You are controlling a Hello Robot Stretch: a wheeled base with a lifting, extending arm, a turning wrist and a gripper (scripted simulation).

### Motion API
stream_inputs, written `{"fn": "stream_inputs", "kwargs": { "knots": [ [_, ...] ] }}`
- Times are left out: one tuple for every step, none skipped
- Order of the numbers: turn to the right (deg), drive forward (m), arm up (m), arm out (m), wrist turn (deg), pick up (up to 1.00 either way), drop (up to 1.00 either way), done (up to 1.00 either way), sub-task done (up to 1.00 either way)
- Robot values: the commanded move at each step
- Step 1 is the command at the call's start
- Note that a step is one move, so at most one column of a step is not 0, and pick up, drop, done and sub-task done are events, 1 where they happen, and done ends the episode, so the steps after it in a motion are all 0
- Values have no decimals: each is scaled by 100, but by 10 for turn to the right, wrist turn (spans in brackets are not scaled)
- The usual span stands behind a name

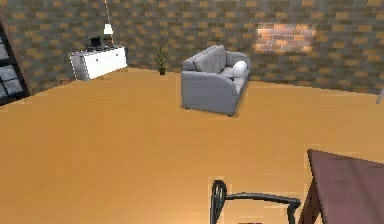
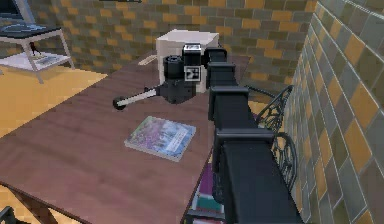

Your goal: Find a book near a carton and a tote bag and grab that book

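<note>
In the arm side view a book with a pale, patterned cover lies flat on the dark wooden table. A white carton stands at the table's far end. The dark arm reaches up over the table's right side. The gripper points left from its dark body, above bare tabletop and farther out than the book. It holds nothing. A purple and pink thing shows below the table's edge beside the arm; I cannot tell what it is.
A dark wire chair stands against the brick wall right of the table, and a small metal shelf at the upper left. Ahead lie open orange floor, a grey sofa, a white sideboard, a small plant, the table corner and a chair.
</note>
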Motion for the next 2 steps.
{"fn": "stream_inputs", "kwargs": {
  "knots": [
    [0,0,0,0,360,0,0,0,0],
    [0,0,-30,0,0,0,0,0,0]
  ]
}}
